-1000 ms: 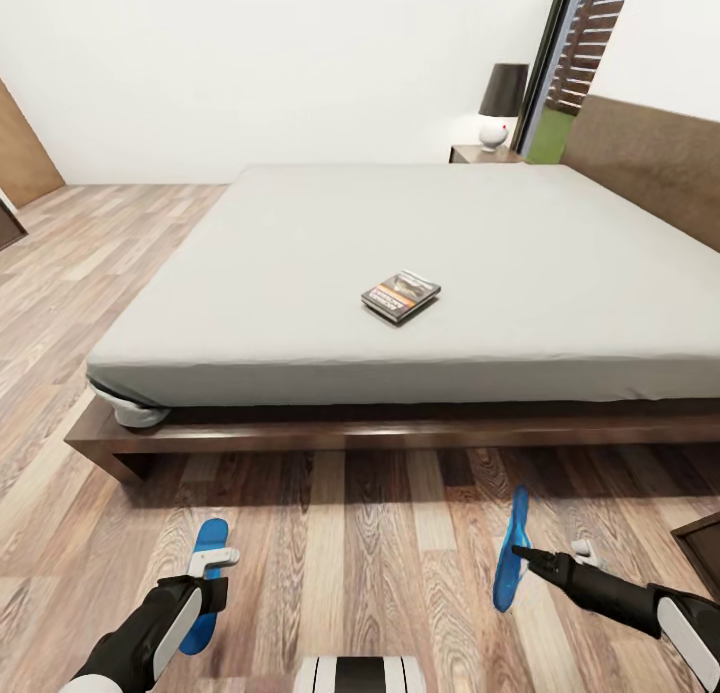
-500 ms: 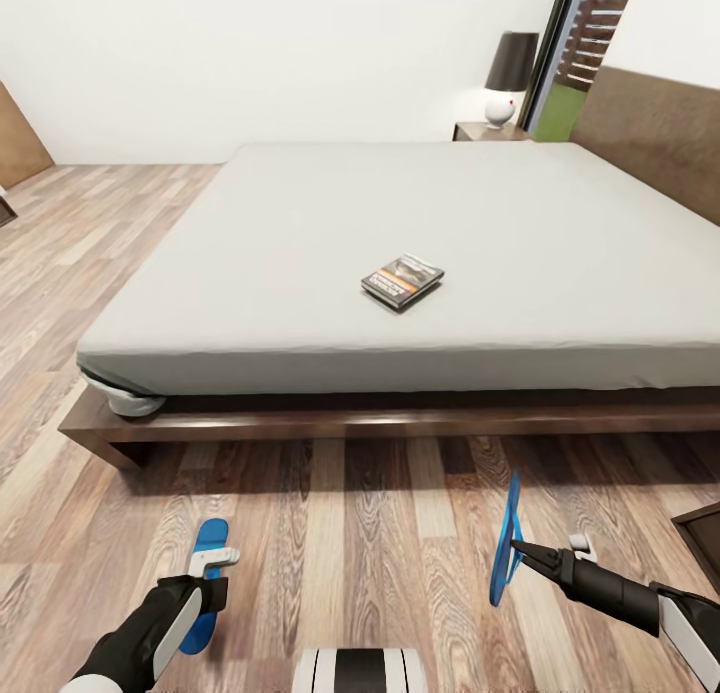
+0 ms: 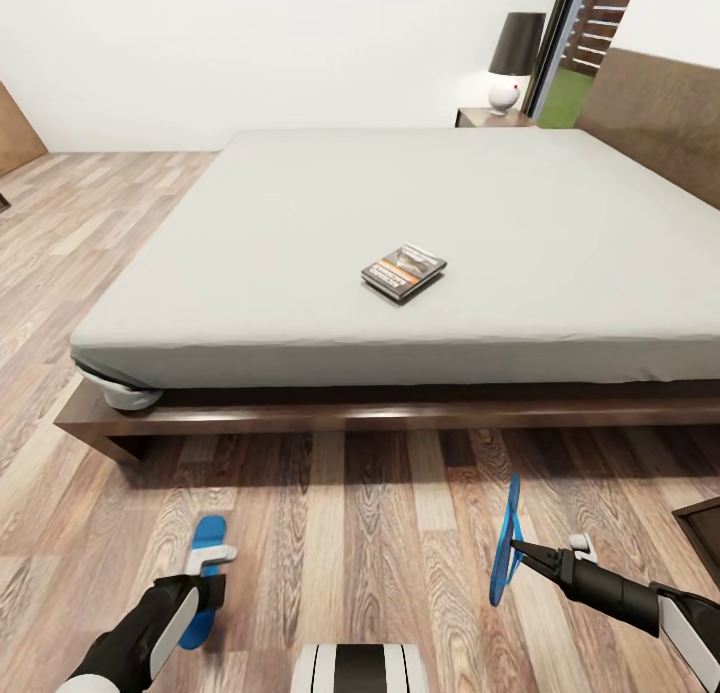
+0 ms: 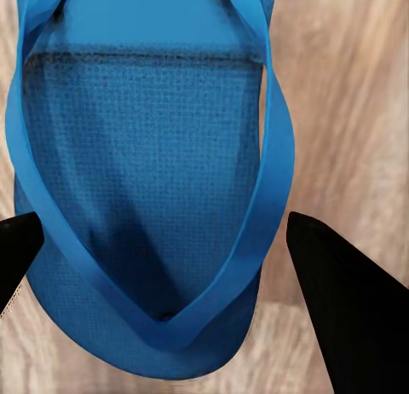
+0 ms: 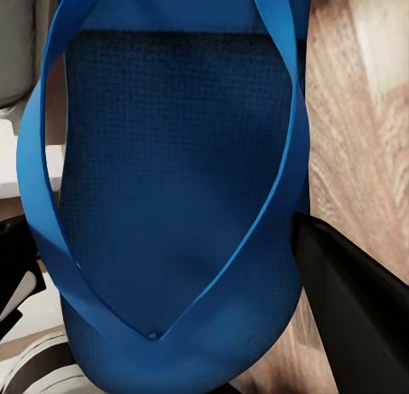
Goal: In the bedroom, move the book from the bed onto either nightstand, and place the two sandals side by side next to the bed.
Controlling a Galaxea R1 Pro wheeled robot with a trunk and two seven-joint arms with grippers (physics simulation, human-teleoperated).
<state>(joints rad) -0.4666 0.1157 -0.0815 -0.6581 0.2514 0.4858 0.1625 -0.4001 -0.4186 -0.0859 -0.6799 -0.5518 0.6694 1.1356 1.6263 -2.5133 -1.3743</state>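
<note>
1. Gripped in the right gripper point(image 3: 518, 547), a bright blue flat flip-flop sandal point(image 3: 506, 539) is held on edge above the wood-plank floor point(image 3: 350, 533), as it was a second ago.
2. A second blue sandal point(image 3: 203, 579) is clamped by the left gripper point(image 3: 205, 571) low over the floor.
3. A small dark paperback book with an orange band point(image 3: 404, 270) is seen lying on the pale grey mattress of the large low bed point(image 3: 300, 233), unmoved.
4. Since the earlier frame the whole view has shifted; the bed now looks nearer.
5. A small wooden nightstand point(image 3: 495, 118) bearing a dark-shaded lamp point(image 3: 514, 61) is seen beyond the bed.
</note>
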